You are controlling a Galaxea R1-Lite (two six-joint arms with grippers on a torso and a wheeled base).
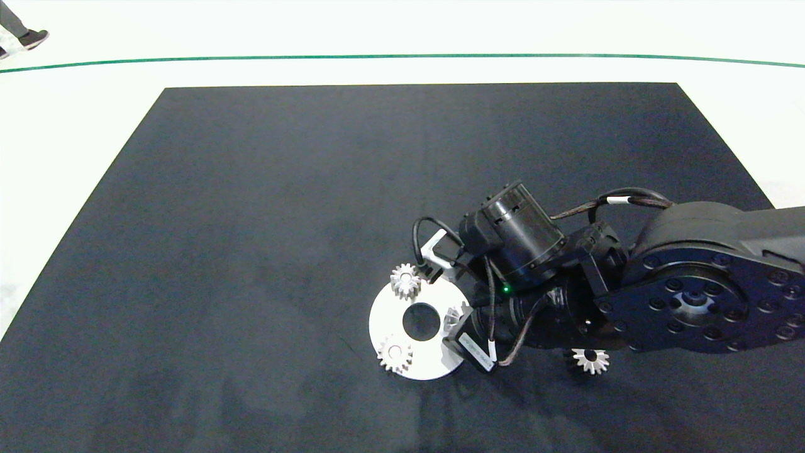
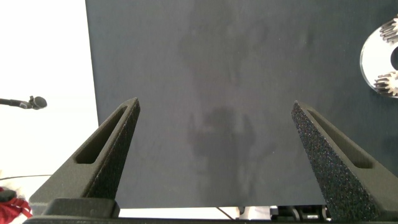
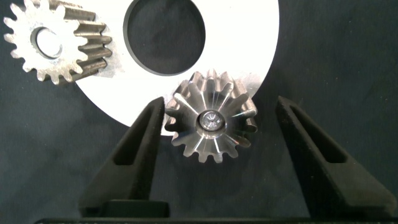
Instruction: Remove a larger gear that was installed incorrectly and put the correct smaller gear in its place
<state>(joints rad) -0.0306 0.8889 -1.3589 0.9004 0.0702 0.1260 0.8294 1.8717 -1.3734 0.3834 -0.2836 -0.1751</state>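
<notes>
At the far left corner of the head view only a person's shoe (image 1: 33, 39) and a bit of leg show, cut off by the edge. The left gripper (image 2: 215, 104) does not appear in the head view. Its own camera shows its rough, dark, grainy fingers (image 2: 112, 149) spread wide apart over bare mat, gripping nothing.

A white ring plate (image 1: 383, 321), flat with a round centre hole, lies on the black mat (image 1: 283, 220). Two pale, blunt-toothed spur gears stand on it, one at the far rim (image 1: 405, 280) and one at the near rim (image 1: 395, 355).

The right arm (image 1: 692, 296) comes in from the right and covers the plate's right edge, so the smaller gear (image 3: 211, 121) is barely visible from above. The wrist camera shows it clearly: bright ridged metal with pointed teeth, sitting at the plate's rim with a pin in its centre. The right gripper (image 3: 221, 101) straddles it with its jaws released. One finger (image 3: 146, 134) is just beside the teeth and the other stands clear.

The larger gear (image 1: 591, 361), star-like with a centre hole, lies on the mat near the arm and off the plate, its far side hidden by the arm.

The mat's fabric is matt and faintly mottled. Beyond it is pale floor crossed by a thin green line (image 1: 402, 56)
</notes>
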